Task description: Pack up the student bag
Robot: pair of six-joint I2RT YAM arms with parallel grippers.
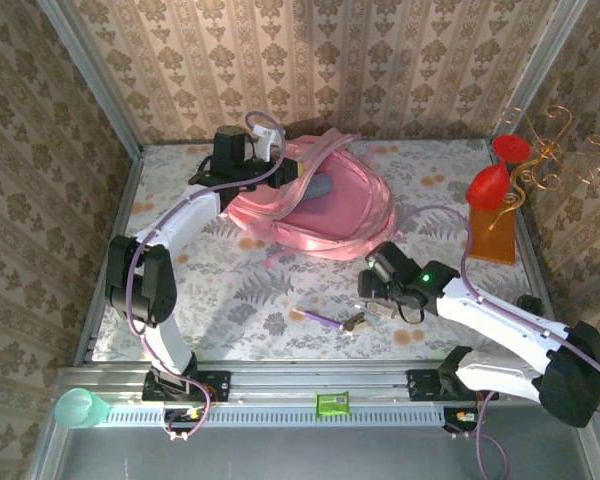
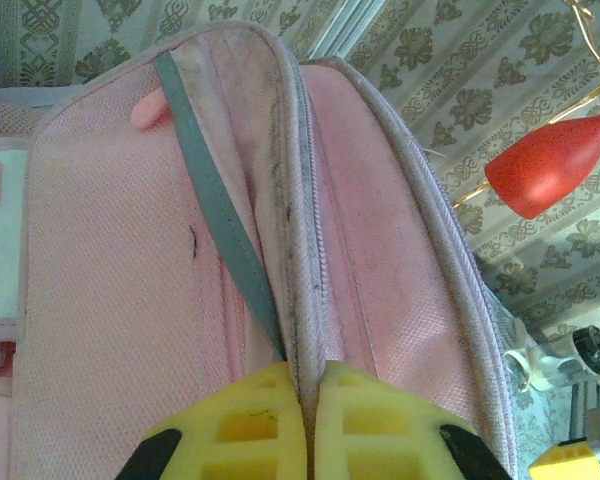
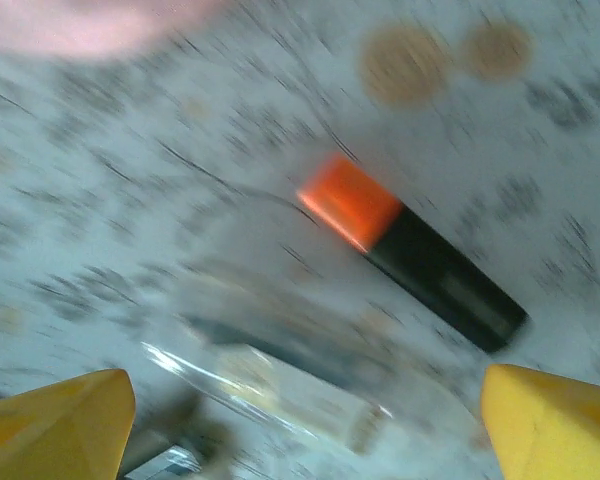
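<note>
The pink student bag lies at the back middle of the table with its mouth open upward. My left gripper is at the bag's back left rim. In the left wrist view its yellow fingers are shut on the bag's zipper edge. My right gripper hovers low over the table in front of the bag, open. Under it lie an orange-capped black marker and a blurred clear plastic item, which sits between the fingers without touching them.
A purple pen and a small metallic item lie near the front middle. A gold wire stand with red goblet shapes and an orange board stand at the back right. A green cup and a green packet sit on the front rail.
</note>
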